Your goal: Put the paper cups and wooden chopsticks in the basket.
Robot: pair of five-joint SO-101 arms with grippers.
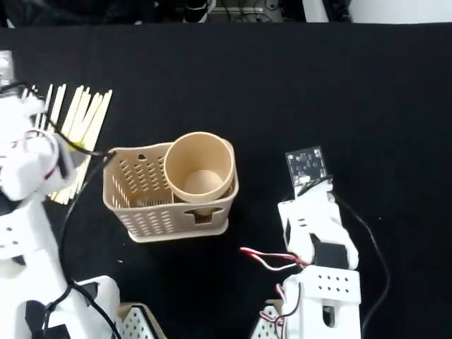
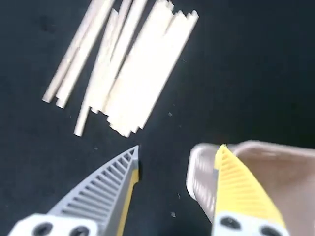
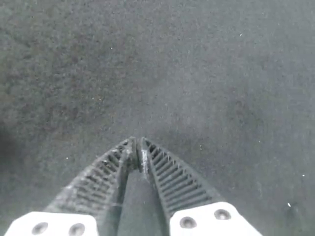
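Observation:
A tan paper cup (image 1: 199, 168) stands upright in the right half of the beige slotted basket (image 1: 139, 200) at the table's middle left. Several wooden chopsticks (image 1: 79, 123) lie bundled on the black cloth left of the basket; they also show as the pale sticks (image 2: 127, 64). My left gripper (image 2: 178, 147) hangs open and empty above the cloth, between the chopsticks and the basket's corner (image 2: 199, 172). My right gripper (image 3: 136, 143) is shut on nothing over bare cloth; its arm (image 1: 316, 233) stands right of the basket.
Black cloth covers the table (image 1: 318, 85). Red and white wires (image 1: 268, 258) trail from the right arm's base. The left arm's white body (image 1: 25, 176) and a black cable sit over the chopsticks' near ends.

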